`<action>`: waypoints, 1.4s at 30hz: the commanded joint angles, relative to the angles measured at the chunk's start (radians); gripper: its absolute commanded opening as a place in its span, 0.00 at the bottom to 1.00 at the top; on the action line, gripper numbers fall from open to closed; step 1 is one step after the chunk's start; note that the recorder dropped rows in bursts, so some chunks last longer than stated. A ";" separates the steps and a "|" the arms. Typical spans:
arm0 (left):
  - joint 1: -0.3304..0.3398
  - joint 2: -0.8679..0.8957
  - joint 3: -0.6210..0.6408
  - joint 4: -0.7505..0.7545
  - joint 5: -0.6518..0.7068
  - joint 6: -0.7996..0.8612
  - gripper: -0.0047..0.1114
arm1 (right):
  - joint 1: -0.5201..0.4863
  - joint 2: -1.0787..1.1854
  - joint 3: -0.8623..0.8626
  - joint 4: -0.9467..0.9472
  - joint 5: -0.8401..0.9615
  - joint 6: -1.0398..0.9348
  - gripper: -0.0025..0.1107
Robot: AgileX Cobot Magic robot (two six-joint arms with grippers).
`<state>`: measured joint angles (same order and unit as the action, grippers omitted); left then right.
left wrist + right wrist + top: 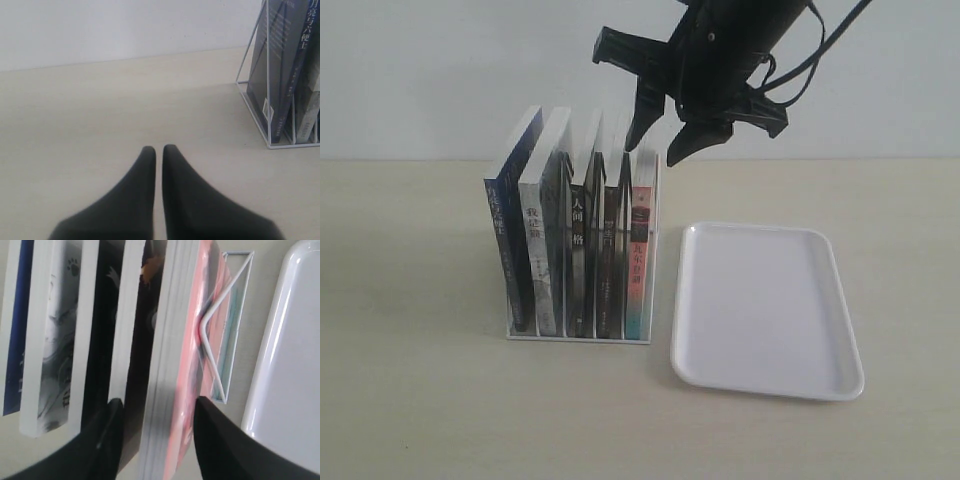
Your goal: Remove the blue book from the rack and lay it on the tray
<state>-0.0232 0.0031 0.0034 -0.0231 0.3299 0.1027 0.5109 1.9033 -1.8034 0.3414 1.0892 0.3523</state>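
Observation:
The blue book (508, 235), with a dark blue spine, stands in the leftmost slot of the wire rack (578, 338). The left wrist view shows its dark cover (279, 65) inside the rack's frame (254, 114). My right gripper (660, 148) hangs open just above the rack's right end. In the right wrist view this gripper (157, 402) has its jaws on either side of the top edge of the pink-covered book (187, 340), far from the blue book (15, 320). The white tray (765, 310) lies to the right of the rack. My left gripper (158, 150) is shut over bare table, with nothing in it.
Three more books fill the rack between the blue one and the pink one: a white-spined book (542, 250) and two darker ones (582, 250). The tray's rim (260, 370) runs close beside the rack's end wire (235, 285). The table is pale wood.

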 commanded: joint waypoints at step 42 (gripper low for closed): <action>0.002 -0.003 -0.003 -0.002 -0.016 0.002 0.08 | 0.000 -0.149 -0.004 -0.014 -0.116 -0.051 0.02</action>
<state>-0.0232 0.0031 0.0034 -0.0231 0.3299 0.1027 0.5109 1.8013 -1.7933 0.3148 1.0441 0.3156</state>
